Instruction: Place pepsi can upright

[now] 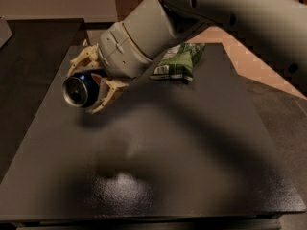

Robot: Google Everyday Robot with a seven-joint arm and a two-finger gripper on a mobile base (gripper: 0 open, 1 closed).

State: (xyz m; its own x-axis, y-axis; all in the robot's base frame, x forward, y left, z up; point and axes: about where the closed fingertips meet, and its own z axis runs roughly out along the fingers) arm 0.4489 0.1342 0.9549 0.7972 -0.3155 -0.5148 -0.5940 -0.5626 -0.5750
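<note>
One question: where's the can? — ops

Can [81, 89] is in my gripper [93, 80], jaws clamped on its body, one finger [84, 59] above it and one below. It's lying sideways with a silver end facing the camera. It's over the left part of the table [192, 166] and looks lifted clear of the top, shadow just beneath. — me

Anything in the way? — ops

Chip bag [180, 61] at the far side, behind my wrist, apart from the can. Doesn't look like it's in the set-down area. — me

Step? — ops

Carry/reorient. Grasp is done, placing isn't. Next, as I judge it: roll the wrist until the can's axis is vertical, lower until its end sits flat on the table, only then let go. Risk: release with any tilt and it tips and rolls, since it's round, light and slick. Can't tell which end is showing, top or base. — me
</note>
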